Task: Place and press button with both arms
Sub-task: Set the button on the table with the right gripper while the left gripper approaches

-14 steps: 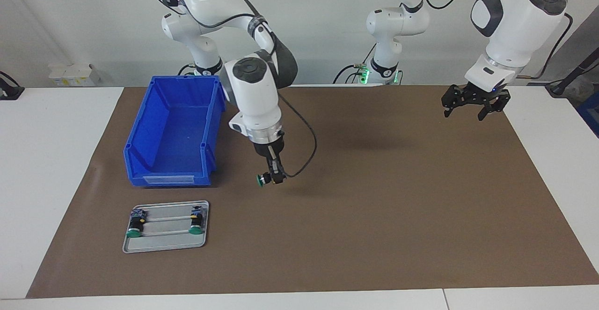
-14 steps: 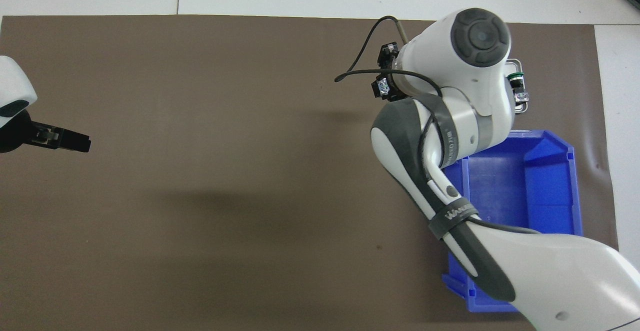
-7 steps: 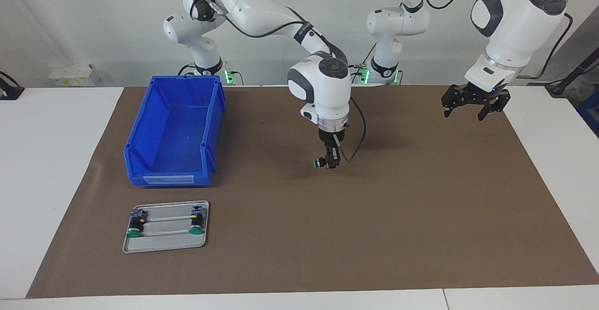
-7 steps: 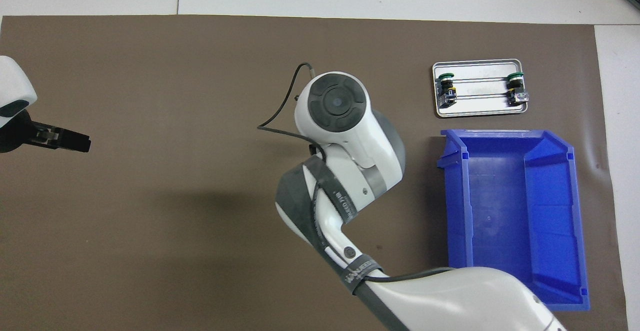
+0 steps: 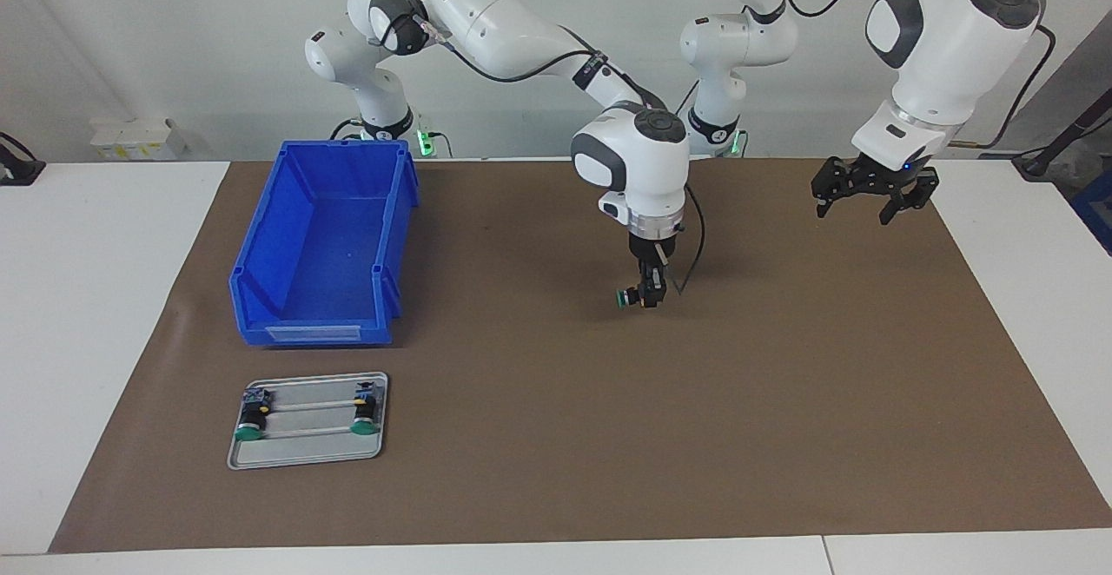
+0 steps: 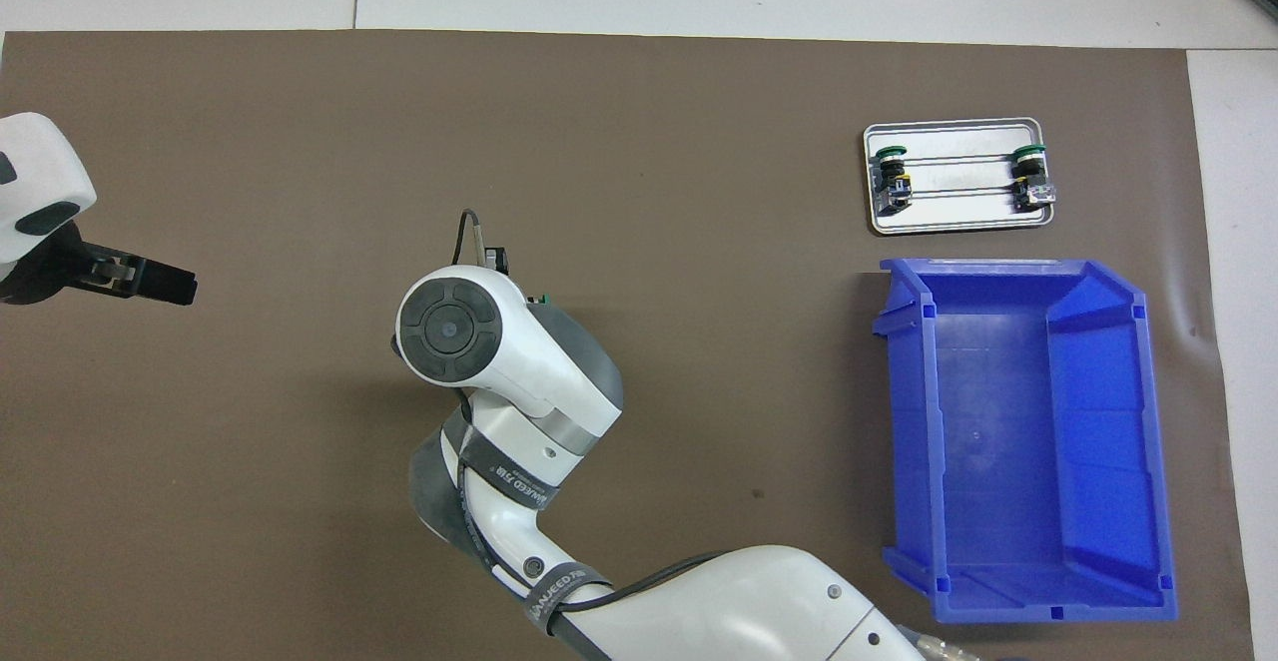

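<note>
Right gripper [image 5: 645, 296] clamping the button [image 5: 623, 298] (green cap sideways), carried from beside the bin [image 5: 323, 245] to mid-counter, left gripper [image 5: 864, 197] spread open, empty, waiting.

Robotics lab: two white jointed arms [image 5: 521, 28] mounted at white surface [image 5: 95, 297] under brown mat [image 5: 695, 427], bare white wall, blue parts bin [image 5: 321, 245], grey metal tray [image 5: 308, 453], trailing cables.

White table [image 5: 104, 297] carries brown mat [image 5: 695, 436], blue bin [image 5: 321, 245], metal tray [image 5: 304, 452]
</note>
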You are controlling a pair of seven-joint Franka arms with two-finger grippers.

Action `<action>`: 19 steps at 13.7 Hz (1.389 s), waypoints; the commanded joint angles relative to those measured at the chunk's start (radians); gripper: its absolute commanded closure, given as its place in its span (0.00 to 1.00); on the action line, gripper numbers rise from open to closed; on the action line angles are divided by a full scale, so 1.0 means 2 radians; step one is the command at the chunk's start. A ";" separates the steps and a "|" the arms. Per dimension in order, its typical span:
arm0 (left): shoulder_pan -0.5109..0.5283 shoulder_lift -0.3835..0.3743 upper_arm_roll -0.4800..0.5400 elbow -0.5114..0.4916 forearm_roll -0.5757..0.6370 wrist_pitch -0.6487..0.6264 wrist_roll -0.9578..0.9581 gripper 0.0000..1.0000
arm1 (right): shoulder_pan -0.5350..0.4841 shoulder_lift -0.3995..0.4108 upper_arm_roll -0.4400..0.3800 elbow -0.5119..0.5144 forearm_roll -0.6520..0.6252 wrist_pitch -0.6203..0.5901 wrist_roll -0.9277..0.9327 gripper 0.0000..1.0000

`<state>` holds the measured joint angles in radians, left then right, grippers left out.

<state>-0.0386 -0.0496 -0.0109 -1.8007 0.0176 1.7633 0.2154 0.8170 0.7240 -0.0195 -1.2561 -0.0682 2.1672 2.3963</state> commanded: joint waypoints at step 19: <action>-0.120 0.012 0.003 -0.143 -0.077 0.239 0.242 0.00 | -0.069 -0.183 0.004 -0.156 -0.050 -0.016 -0.234 0.00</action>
<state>-0.2277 -0.0292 -0.0189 -2.0149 -0.1175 2.1346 0.6050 0.7395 0.5383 -0.0219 -1.3570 -0.1839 2.1211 2.0830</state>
